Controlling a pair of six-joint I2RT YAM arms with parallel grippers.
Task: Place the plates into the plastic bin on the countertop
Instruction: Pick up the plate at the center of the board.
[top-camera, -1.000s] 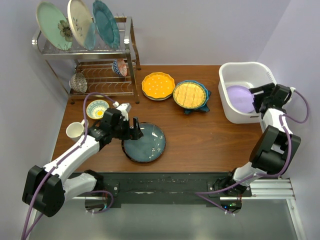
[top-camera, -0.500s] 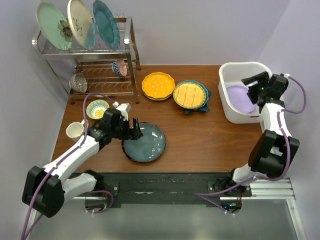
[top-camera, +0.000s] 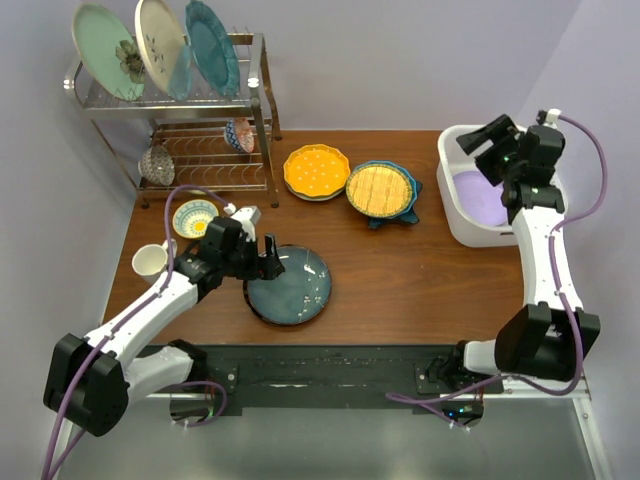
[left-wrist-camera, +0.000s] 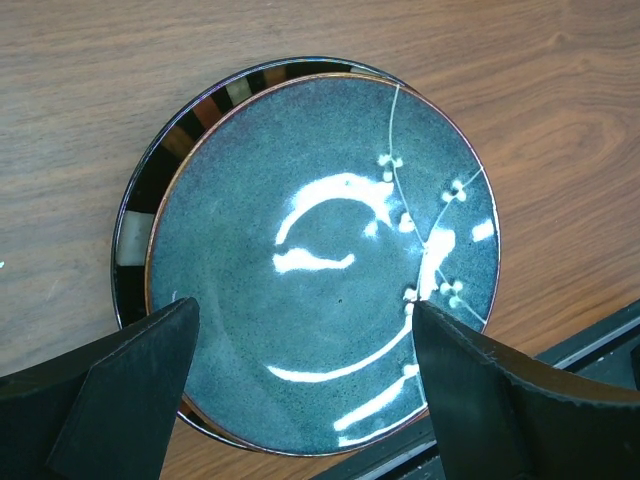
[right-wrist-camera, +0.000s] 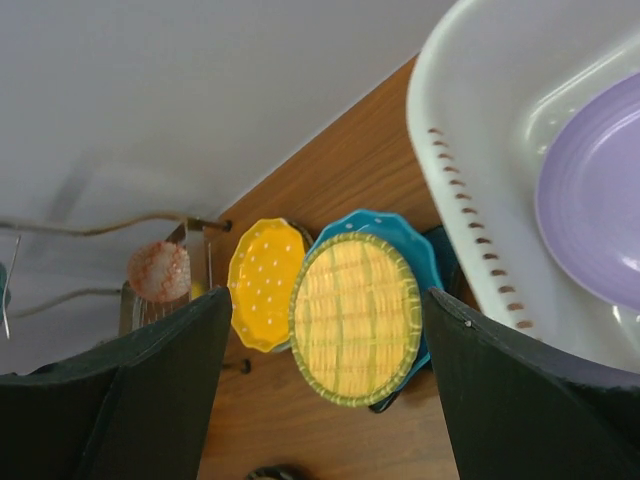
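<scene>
1. Wooden table (top-camera: 420, 290): the lilac plate (top-camera: 478, 197) lies in the bin (top-camera: 470, 235).
2. Left gripper (top-camera: 268, 260) is spread over the grey plate (top-camera: 295, 290); right gripper (top-camera: 484, 140) is spread and empty.
3. Likely ceramic: stiff, slick, breakable; pinch the rim.

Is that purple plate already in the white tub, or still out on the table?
In. The lilac plate lies inside the white bin, with the bin's walls around it.
</scene>
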